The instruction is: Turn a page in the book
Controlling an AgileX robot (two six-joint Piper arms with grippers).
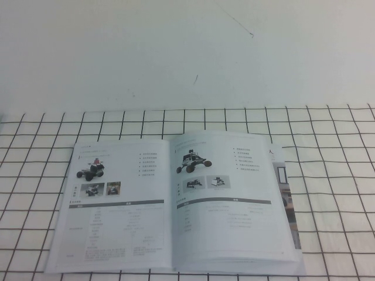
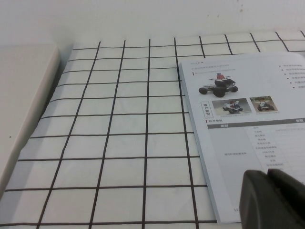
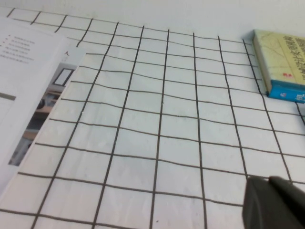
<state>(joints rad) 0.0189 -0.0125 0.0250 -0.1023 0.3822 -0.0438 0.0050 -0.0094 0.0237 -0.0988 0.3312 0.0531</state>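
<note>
The book (image 1: 173,202) lies open and flat on the grid-lined cloth, near the front edge in the high view. Its left-hand sheet (image 1: 120,199) shows a small wheeled vehicle, two photos and a grey-bar table. The right-hand page (image 1: 225,193) shows a dark wheeled rover over a grey-bar table. A further sheet with photos (image 1: 287,193) peeks out beyond it. Neither gripper shows in the high view. My left gripper (image 2: 269,175) hangs shut and empty short of the book's (image 2: 248,119) near edge. My right gripper (image 3: 268,181) hangs shut and empty over the cloth, right of the book (image 3: 28,81).
A white cloth with a black grid (image 1: 328,152) covers the table. A yellow and blue box (image 3: 281,62) lies on the cloth far to the right of the book. A beige surface edge (image 2: 24,95) runs along the cloth's left side.
</note>
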